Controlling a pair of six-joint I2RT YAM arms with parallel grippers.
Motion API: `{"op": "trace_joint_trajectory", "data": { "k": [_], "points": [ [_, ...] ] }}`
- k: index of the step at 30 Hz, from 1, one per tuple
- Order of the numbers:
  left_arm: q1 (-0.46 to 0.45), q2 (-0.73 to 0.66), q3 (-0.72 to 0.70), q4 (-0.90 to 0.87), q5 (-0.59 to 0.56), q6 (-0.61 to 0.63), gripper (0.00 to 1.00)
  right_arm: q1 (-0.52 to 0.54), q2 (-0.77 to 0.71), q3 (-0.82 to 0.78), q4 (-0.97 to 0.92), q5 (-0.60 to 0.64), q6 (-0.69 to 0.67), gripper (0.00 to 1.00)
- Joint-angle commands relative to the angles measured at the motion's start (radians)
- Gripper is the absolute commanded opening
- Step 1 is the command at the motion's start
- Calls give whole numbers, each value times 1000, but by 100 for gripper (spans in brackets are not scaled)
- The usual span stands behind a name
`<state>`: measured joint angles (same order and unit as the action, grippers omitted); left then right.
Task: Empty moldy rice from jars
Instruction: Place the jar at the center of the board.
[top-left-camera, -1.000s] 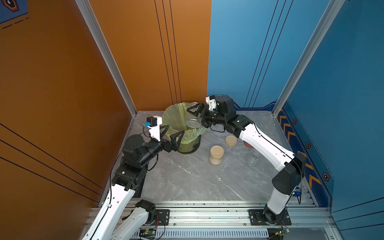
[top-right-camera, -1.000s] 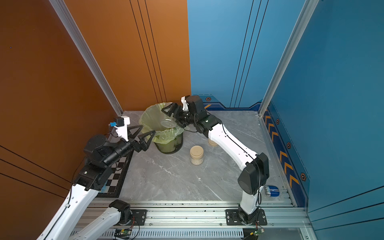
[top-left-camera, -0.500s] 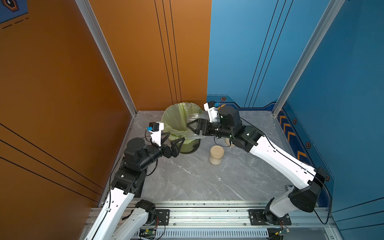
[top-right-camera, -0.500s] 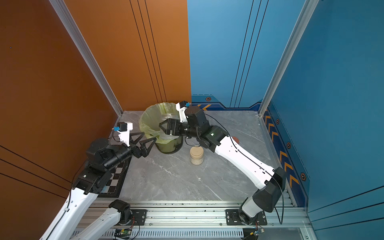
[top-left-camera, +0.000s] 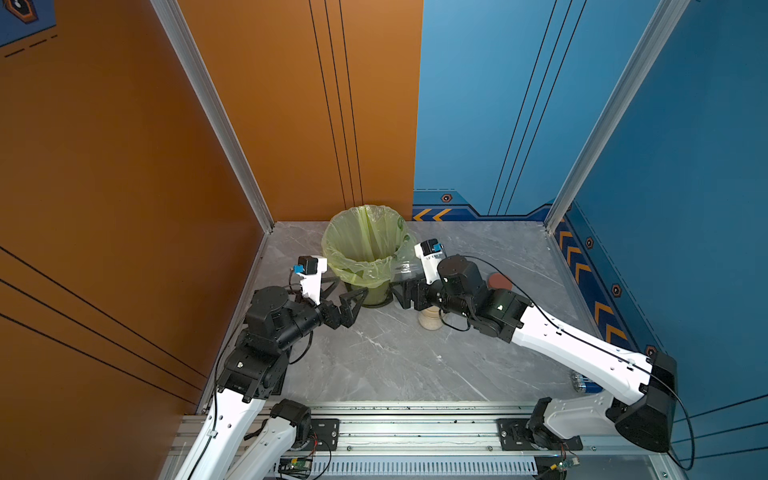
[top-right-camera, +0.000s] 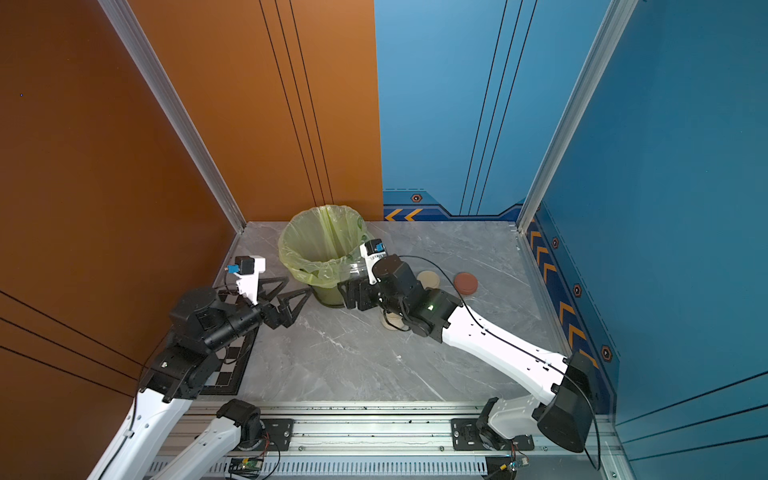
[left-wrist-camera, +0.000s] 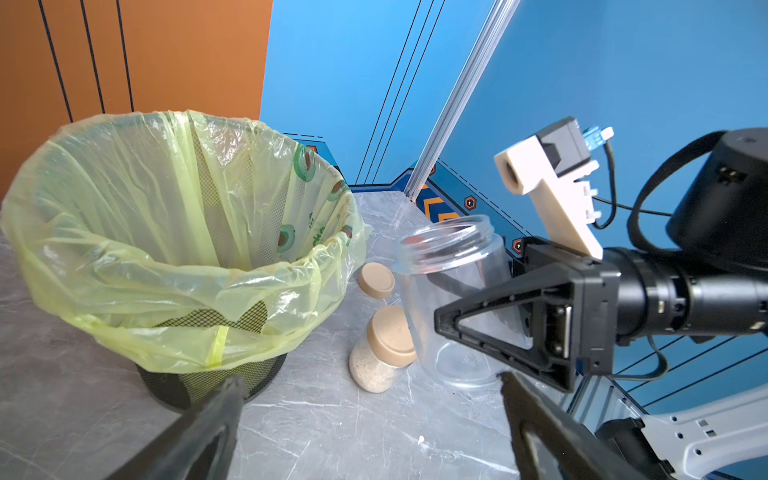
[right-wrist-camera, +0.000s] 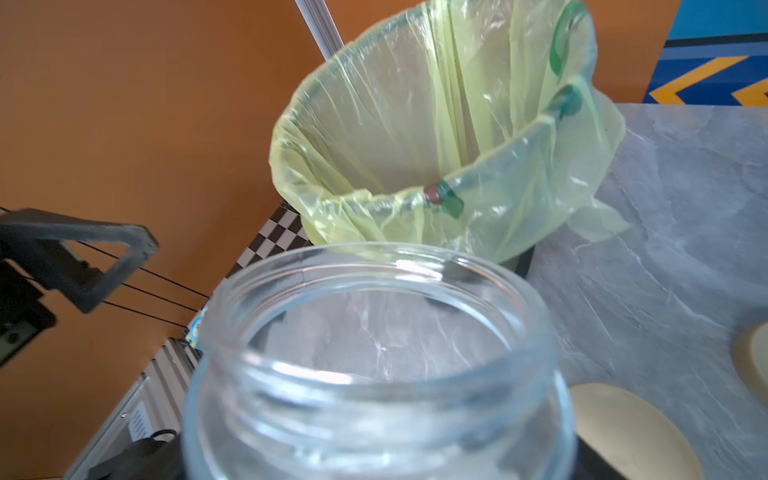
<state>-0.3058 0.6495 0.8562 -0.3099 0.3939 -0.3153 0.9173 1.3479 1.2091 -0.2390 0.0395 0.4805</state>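
My right gripper is shut on an empty clear jar, lidless and mouth-up, held just beside the green-bagged bin. The right wrist view looks into that jar; no grains show inside it. Under the right arm a second jar stands on the table, capped with a beige lid and holding moldy rice. My left gripper hangs open and empty at the bin's near left side.
A loose beige lid and a reddish-brown lid lie on the grey table right of the bin. A checkered board lies at the left edge. A small blue object sits near the right arm's base.
The right arm has drawn back from above the bin toward the front, bringing the jar down beside the bin. The left gripper has moved slightly nearer and stays open.
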Motion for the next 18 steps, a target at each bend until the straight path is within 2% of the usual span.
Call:
{"op": "trace_joint_trajectory", "data": {
  "k": [1, 12, 18],
  "points": [
    [10, -24, -22, -40, 22, -11, 98, 27, -59, -64, 197, 74, -57, 0],
    [10, -52, -46, -78, 40, -28, 98, 116, -85, -304, 397, 170, -177, 0],
    [12, -39, -52, -79, 56, -26, 98, 141, -59, -420, 523, 207, -195, 0]
  ]
}}
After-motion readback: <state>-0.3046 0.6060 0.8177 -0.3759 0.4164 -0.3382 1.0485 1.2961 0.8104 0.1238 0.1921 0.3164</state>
